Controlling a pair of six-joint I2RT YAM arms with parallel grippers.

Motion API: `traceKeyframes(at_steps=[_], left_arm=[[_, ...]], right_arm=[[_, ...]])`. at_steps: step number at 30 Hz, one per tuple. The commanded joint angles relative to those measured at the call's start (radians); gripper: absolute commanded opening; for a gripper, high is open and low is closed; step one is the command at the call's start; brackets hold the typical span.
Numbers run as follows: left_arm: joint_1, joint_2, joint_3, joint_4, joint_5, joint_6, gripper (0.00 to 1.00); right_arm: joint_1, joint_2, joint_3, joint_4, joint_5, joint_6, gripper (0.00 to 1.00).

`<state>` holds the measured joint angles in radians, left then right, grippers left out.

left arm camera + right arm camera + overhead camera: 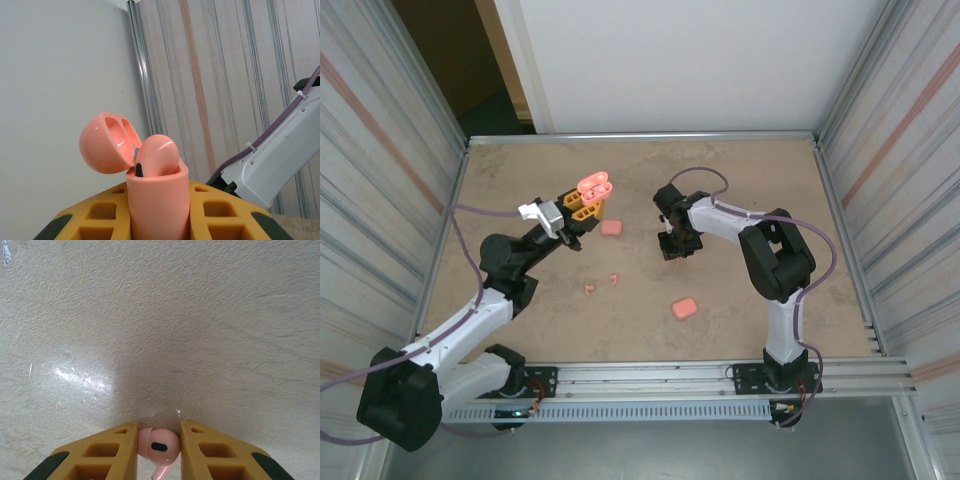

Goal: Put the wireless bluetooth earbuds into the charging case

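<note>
My right tool [158, 427] is closed around a pink earbud [159, 444], with a yellow finger [107, 452] against each side. The bud's dark oval patch faces the camera and its stem points back toward my wrist. Beyond it lies the speckled beige worktop [165, 315], with a bright glare streak at the left.

Beige tabletop [740, 190] lies between striped walls [380, 150] at three and nine o'clock; white panel [700, 60] at twelve, dark gap [470, 60] at eleven.
</note>
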<state>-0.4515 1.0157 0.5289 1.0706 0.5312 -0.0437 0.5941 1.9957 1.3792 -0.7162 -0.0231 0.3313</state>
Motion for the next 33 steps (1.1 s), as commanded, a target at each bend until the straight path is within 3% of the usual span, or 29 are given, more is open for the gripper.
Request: traceKeyframes(at_steps=[1,18,33], left_arm=[[0.005,-0.004,0.03,0.025,0.005,0.016,0.0],[0.002,0.044,0.043,0.062,0.019,-0.009,0.0],[0.001,0.158,0.074,0.101,0.007,-0.043,0.0]], right_arm=[[0.004,-0.028,0.017,-0.026,0.029,-0.002,0.24],[0.049,-0.328,-0.003,0.012,0.146,-0.035,0.24],[0.144,-0.659,-0.054,0.282,0.157,-0.111,0.23]])
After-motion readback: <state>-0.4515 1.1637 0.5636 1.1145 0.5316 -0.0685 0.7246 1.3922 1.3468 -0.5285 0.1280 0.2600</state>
